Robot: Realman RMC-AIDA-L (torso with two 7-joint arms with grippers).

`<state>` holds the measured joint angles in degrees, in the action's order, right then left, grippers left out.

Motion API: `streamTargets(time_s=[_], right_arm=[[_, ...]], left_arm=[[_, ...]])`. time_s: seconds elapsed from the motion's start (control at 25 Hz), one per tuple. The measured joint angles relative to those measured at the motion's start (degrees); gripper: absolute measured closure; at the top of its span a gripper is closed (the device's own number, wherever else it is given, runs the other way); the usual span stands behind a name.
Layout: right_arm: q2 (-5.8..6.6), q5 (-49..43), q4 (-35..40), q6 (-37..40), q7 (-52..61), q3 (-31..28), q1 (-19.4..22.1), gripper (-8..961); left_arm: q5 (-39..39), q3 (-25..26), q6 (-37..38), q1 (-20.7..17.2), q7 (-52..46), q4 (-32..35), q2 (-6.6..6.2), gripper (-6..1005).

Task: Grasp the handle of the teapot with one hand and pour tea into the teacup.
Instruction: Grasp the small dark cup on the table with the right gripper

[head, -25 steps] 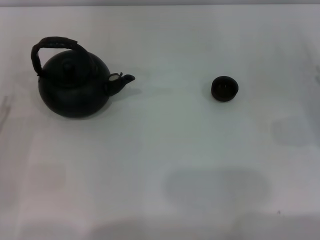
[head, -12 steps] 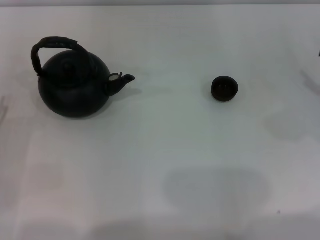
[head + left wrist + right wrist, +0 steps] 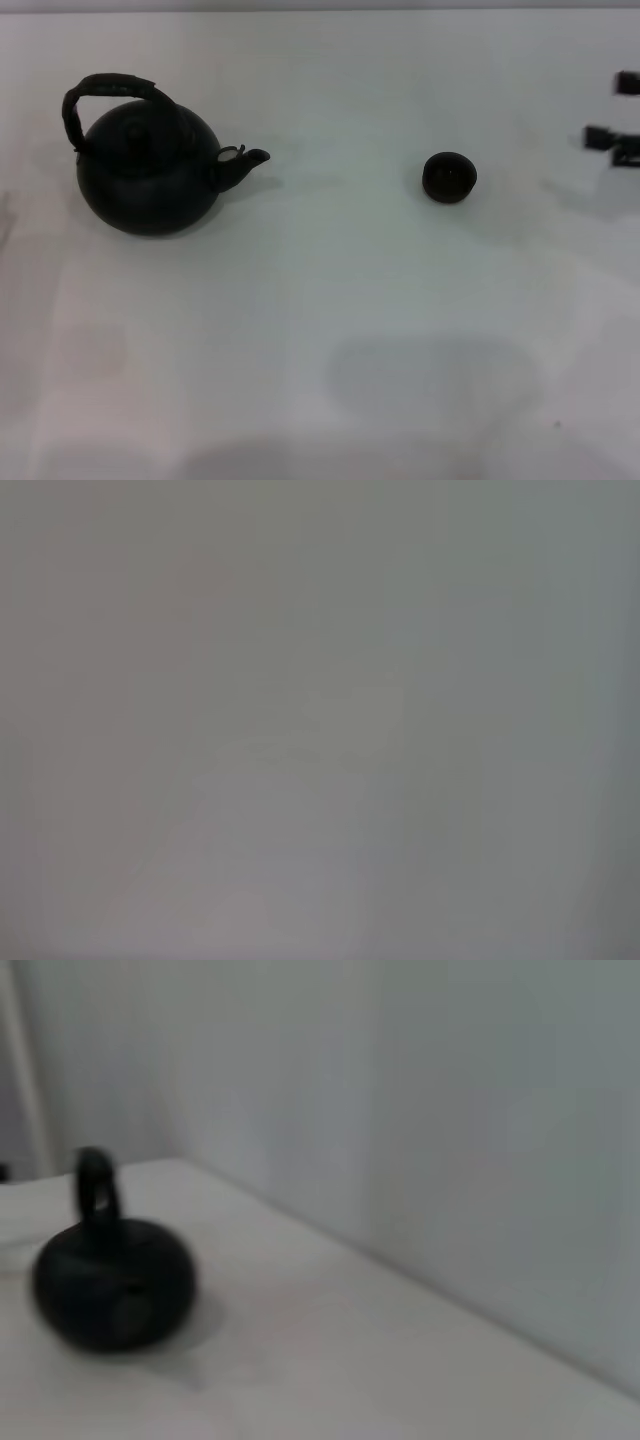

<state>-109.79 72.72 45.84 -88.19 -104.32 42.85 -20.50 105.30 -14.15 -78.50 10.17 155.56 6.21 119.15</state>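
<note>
The teapot stands upright on the white counter, at the robot's left side, and its short spout points toward the teacup. The handle makes an arch over the lid and leans a little toward the far left. The teacup stands alone, well apart from the teapot, to the right of the middle of the counter. At the right edge of the head view, only two dark parts of the right tool come in, beyond the teacup and apart from it; whether it is wide or narrow I cannot tell, and it holds nothing that can be seen. The right wrist view shows the teapot far off on the counter. The left tool is in no view, and the left wrist view gives only a plain grey surface.
</note>
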Motion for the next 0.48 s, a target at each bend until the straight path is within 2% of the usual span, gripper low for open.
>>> streamTargets(time_s=[0.12, 0.36, 0.48], right_arm=[[-0.99, -6.9, 0.6, -1.6, 2.7, 0.9, -3.8, 106], [-5.39, -17.2, 3.0, 0.2, 3.1, 2.5, -7.7, 106], [-5.73, -17.8, 3.1, 2.6, 3.3, 5.8, -8.2, 106]], left_arm=[[0.0, 0.0, -0.1, 0.2, 0.0, -0.4, -0.01, 148], [0.0, 0.0, -0.3, 0.4, 0.0, -0.6, 0.03, 149], [0.0, 0.0, -0.4, 0.6, 0.0, -1.0, 0.03, 149]])
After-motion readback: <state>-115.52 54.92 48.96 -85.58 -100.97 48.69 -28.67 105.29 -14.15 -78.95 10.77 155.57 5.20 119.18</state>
